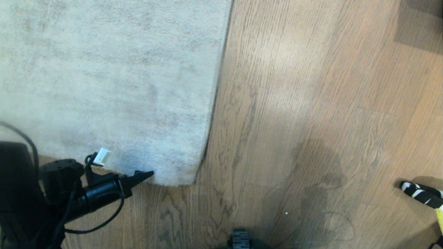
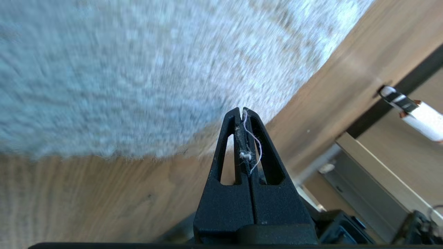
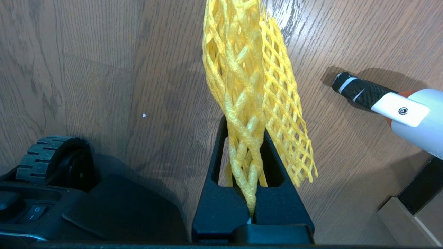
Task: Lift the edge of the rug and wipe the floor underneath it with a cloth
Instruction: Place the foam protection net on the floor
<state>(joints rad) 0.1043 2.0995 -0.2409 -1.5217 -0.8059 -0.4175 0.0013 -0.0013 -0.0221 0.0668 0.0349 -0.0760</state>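
Note:
The pale grey rug lies flat on the brown wood floor, and its rounded corner faces me. My left gripper is shut and points at the rug edge just left of that corner. In the left wrist view the left gripper has only lint threads between its fingers, with the rug just beyond the tips. My right gripper is shut on the yellow mesh cloth, which hangs above the floor. A sliver of the cloth shows at the head view's right edge.
A white tool with a black-and-white striped tip rests on the floor at the right, close to the cloth. My base and one wheel sit near the right gripper. A low furniture edge stands beyond the rug corner.

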